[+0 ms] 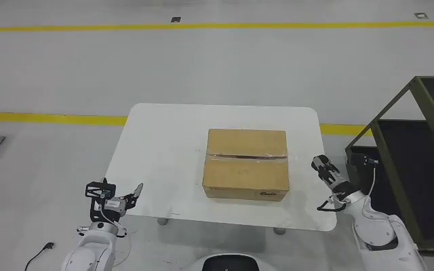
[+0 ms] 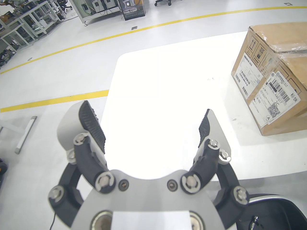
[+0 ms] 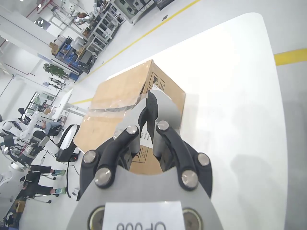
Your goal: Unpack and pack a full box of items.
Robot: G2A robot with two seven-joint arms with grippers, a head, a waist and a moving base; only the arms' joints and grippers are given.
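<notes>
A brown cardboard box (image 1: 246, 162) is seen near the middle of the white bench (image 1: 163, 149), closed, with clear tape (image 1: 246, 156) laid along the centre of its top. White labels (image 2: 275, 96) are carried on its sides. Its long axis is laid left to right across the bench. The left gripper (image 2: 146, 113) is held spread by the bench's near left corner, well apart from the box. The right gripper (image 3: 150, 98) is pressed together near the box's right end.
</notes>
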